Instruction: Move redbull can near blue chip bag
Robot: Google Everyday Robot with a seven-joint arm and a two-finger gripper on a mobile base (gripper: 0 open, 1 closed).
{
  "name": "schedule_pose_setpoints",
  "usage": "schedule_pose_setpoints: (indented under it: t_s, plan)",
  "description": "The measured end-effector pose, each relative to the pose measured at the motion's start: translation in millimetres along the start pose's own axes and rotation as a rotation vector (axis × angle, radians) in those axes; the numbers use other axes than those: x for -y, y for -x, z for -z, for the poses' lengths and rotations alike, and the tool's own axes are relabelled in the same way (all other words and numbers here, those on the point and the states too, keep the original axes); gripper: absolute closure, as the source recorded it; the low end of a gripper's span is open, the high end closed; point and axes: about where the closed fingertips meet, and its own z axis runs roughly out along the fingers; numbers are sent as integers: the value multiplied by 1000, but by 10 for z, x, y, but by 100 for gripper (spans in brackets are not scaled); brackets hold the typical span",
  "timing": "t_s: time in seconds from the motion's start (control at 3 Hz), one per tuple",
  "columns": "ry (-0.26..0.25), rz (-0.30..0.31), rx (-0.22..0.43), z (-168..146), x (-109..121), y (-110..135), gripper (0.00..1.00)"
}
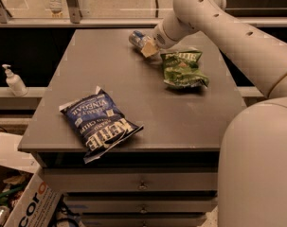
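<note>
The slim silver-and-blue metal redbull can [135, 38] sits tilted at the far middle of the grey table [133, 89], right by the gripper, well apart from the large dark blue crinkly chip bag [99, 120] lying flat at the near left corner.

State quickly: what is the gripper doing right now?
The gripper is far back over the table, right by the can; open or closed cannot be told.
</note>
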Motion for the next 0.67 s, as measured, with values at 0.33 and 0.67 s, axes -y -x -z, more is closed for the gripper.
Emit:
schedule_pose_setpoints:
  t_s: [0.33, 0.67]
  plan:
    - [44, 32, 34, 307, -134, 108, 100]
    - [111, 58, 54, 661, -360, 109, 100]
